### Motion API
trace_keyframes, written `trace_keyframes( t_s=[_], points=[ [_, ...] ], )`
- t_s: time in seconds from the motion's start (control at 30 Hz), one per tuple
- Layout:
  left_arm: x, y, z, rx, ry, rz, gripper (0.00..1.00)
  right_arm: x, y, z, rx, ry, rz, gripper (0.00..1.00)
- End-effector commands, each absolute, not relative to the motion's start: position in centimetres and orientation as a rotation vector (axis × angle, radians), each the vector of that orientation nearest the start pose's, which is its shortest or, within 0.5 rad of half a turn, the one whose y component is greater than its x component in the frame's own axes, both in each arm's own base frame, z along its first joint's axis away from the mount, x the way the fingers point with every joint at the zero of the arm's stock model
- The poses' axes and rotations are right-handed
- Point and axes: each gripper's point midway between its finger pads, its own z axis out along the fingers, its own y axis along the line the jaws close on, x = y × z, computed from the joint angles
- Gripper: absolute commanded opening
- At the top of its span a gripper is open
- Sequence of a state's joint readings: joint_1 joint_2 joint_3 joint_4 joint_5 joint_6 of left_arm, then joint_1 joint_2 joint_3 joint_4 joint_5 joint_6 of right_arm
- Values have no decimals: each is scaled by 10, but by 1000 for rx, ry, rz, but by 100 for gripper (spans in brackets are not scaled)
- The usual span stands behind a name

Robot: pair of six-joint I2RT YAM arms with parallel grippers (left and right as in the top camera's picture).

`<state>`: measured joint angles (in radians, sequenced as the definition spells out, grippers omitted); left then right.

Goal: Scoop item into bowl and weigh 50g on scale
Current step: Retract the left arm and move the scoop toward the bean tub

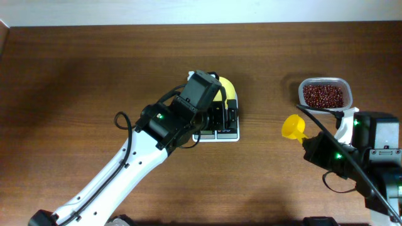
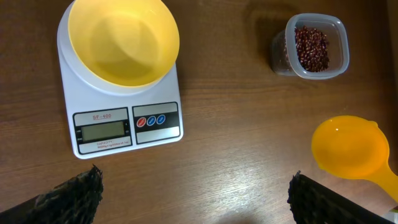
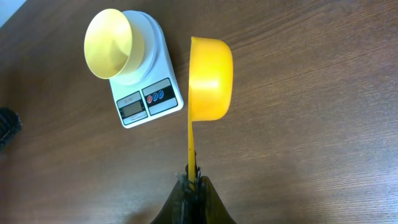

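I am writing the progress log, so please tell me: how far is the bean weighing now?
Done: the bowl sits empty on the scale. In hand: the right gripper holds the empty scoop by its handle. Left: the beans lie in the clear container; scooping, pouring and weighing remain. The left gripper is open above the scale.

this looks like a robot lab bench with a few kitchen props. the scale (image 2: pixel 102 130) stands on a brown wood-grain table (image 1: pixel 75 75), a yellow bowl (image 2: pixel 123 40) on it. to the right of the scale are a yellow scoop (image 2: pixel 351 148) and a clear tub (image 2: pixel 339 62) of beans (image 2: pixel 311 48). the left arm (image 1: pixel 125 169) and right arm (image 1: pixel 342 157), white and black with green lights, reach in from the scale's display side. behind the scale, a strip of pale wall (image 1: pixel 188 11) borders the table.
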<state>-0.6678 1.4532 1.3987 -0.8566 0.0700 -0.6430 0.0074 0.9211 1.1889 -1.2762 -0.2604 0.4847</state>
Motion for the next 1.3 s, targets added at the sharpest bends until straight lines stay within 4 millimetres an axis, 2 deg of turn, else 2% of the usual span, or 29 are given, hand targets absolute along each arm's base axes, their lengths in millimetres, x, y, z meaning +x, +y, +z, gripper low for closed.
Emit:
trace_keyframes(
  t_s=[0.0,0.13,0.3,0.43,0.47,0.5,0.53,0.63,0.7,0.83,0.97,1.27],
  points=[
    [300,-247,228,72,2586,-588,99,212,45,242,502,2578,490,4],
    [300,-247,228,72,2586,-588,99,217,46,232,506,2627,486,4],
    [300,-247,228,72,2585,-587,99,218,47,231,445,2642,482,4],
    [301,-247,228,307,2539,-519,97,216,47,229,393,2658,468,4],
    [304,-243,228,340,2522,-471,94,215,50,229,377,2662,471,4],
    [307,-238,228,341,2512,-426,95,214,53,229,356,2666,475,4],
    [310,-234,228,328,2506,-393,100,214,56,229,336,2669,479,4],
    [322,-218,229,272,2473,-262,99,211,72,230,236,2681,502,4],
    [325,-211,228,249,2479,-250,99,210,75,230,212,2687,495,4],
    [329,-179,219,159,2555,-227,99,210,75,230,211,2687,494,4],
    [330,-171,215,123,2591,-276,99,209,75,229,211,2691,499,4],
    [337,-173,221,116,2552,-286,99,221,77,234,200,2648,506,4]
  ],
)
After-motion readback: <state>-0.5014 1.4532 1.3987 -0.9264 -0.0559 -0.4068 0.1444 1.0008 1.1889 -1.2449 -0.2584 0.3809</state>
